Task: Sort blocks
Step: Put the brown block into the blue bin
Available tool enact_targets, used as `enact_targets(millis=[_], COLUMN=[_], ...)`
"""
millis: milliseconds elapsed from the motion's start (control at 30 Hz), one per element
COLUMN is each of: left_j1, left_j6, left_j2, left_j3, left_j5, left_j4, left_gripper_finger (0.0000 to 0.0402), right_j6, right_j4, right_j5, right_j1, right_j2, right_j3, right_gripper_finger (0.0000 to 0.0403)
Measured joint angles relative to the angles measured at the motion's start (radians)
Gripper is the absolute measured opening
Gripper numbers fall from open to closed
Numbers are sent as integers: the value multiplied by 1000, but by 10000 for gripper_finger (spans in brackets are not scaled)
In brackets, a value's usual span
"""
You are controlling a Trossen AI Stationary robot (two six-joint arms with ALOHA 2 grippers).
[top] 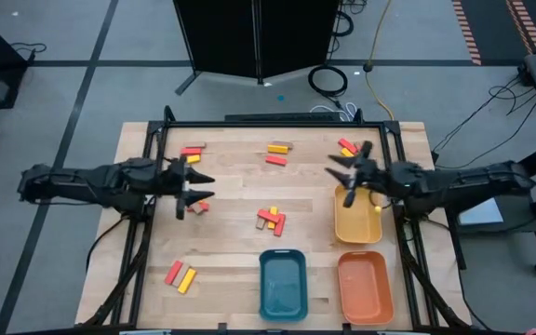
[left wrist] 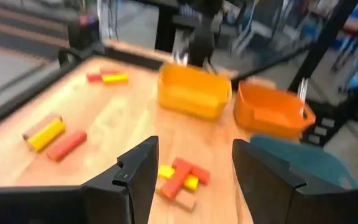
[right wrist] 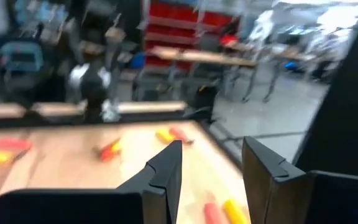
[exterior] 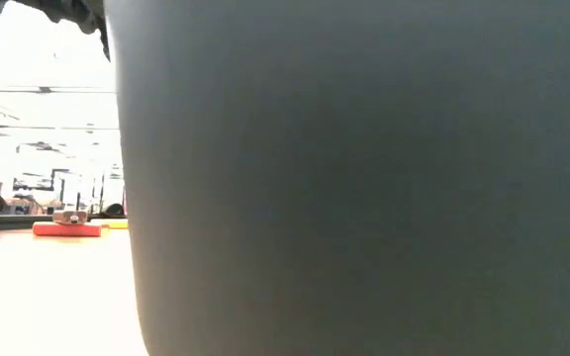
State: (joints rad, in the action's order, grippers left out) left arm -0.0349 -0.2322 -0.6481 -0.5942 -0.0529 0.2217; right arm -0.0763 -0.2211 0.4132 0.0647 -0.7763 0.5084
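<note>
Pale wood planks make up the counter [top: 231, 251], and along its near edge we see a teal rounded rectangular plastic tray [top: 282, 284] beside an orange rounded rectangular plastic tray [top: 364, 287]. Near the left front corner lie a small red bar and a yellow bar [top: 180, 275], side by side. Farther in, a yellow rounded rectangular plastic tray [top: 357, 221] sits behind the orange one. At mid-counter a cluster of red, yellow and tan wooden blocks [top: 271, 219] lies in a loose heap. We find the left end effector [top: 199, 187] hovering over the left side of the counter, its fingers [left wrist: 135, 177] spread apart and grasping nothing; a red block [top: 196, 208] lies just beside it. The right end effector [top: 347, 177] hangs above the far rim of the yellow tray, and in its wrist view the fingers [right wrist: 166, 171] stand apart with nothing between them. Toward the far edge lie three more groups: a red, tan and yellow group at left, a yellow, tan and red group [top: 278, 153] in the middle, and red and yellow pieces [top: 347, 147] at right.
</note>
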Motion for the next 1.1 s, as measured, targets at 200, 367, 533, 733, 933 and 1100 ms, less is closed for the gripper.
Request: enact_targets(millis=[200,367,533,733,933,1100], left_j1=[-90,-159,-185,-184,-184,-181], left_j6=[-47,-87,-111,-111,-128,-101], left_j2=[-193,-302,-375,-422,-451,-460], left_j3=[-140,-197,-212,-212,-212,-212], left_j5=[0,-43,-90,-82,-80,-80], left_j4=[94,100,104,132,143,150], left_gripper_finger=[201,201,201,201,201,201], right_j6=[2,2,-65,-83,-68,-63], right_j4=[79,160,174,222,229,195], right_j5=[-134,-135,-134,-132,-132,-134], right_j1=[11,32,51,55,55,55], right_j2=[-233,-363,-453,-519,-540,-541], right_j3=[140,221,273,349,383,383], right_gripper_finger=[94,94,106,167,218,227])
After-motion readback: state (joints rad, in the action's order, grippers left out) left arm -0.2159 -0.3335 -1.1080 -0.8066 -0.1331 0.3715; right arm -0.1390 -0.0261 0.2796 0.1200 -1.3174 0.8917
